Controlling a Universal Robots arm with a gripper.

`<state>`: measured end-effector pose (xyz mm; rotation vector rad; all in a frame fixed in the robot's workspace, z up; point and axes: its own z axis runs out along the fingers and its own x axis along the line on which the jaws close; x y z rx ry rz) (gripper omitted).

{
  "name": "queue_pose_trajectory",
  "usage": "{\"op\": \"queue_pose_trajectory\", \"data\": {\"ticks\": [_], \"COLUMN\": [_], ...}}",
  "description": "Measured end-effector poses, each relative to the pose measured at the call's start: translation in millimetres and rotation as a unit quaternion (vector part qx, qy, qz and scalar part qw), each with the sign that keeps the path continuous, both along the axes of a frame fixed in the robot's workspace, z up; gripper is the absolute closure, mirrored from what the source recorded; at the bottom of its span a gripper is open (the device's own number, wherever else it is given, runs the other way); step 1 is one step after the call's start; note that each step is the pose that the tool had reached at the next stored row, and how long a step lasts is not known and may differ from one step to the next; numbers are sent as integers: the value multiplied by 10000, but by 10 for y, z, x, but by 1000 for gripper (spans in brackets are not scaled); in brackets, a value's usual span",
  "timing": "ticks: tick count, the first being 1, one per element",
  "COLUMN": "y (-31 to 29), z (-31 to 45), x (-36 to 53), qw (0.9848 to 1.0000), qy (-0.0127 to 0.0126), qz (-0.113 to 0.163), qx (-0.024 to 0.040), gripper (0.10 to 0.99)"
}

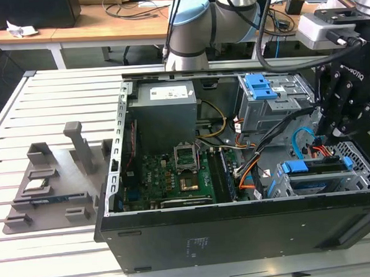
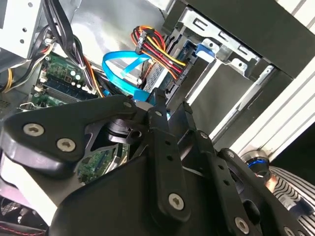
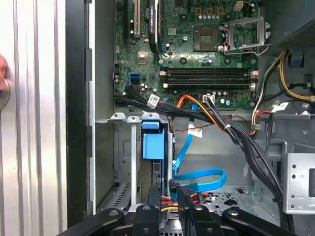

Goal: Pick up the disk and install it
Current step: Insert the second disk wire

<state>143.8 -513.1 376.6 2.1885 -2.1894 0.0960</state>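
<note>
Disk (image 1: 317,176): silver drive in blue bracket, seated edge-on in the drive cage (image 1: 361,182) at lower right of the exterior view, cables plugged in. Judged rigid, moderately heavy, shock-sensitive; best held by the bracket edges, not the label face. End effector (image 1: 333,129): hovering just above the disk, fingers part open, grasping nothing.

The arm descends from the top of the exterior view, its silver-and-blue joints bent above the far edge of the computer case (image 1: 240,235). The wrist carries the black gripper (image 1: 345,114) over the case's corner at the exterior view's right, angled downward into the case. In both wrist views the black linkages converge toward the fingertips (part open), with fingers (image 2: 162,128) and fingers (image 3: 189,214) standing close side by side.
</note>
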Motion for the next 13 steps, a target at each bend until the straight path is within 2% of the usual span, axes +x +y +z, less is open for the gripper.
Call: {"op": "queue_pose_trajectory", "data": {"ticks": [5, 8, 9, 10, 11, 13], "y": [2, 2, 2, 2, 2, 2], "z": [-57, -64, -65, -66, -66, -68], "x": [-11, -11, -11, -11, -11, -11], "qw": [10000, 10000, 10000, 10000, 10000, 10000], "qy": [0, 0, 0, 0, 0, 0], "qz": [36, 36, 36, 36, 36, 36], "qx": [1, 0, 0, 0, 0, 0], "gripper": [784, 784, 867, 867, 925, 925]}}
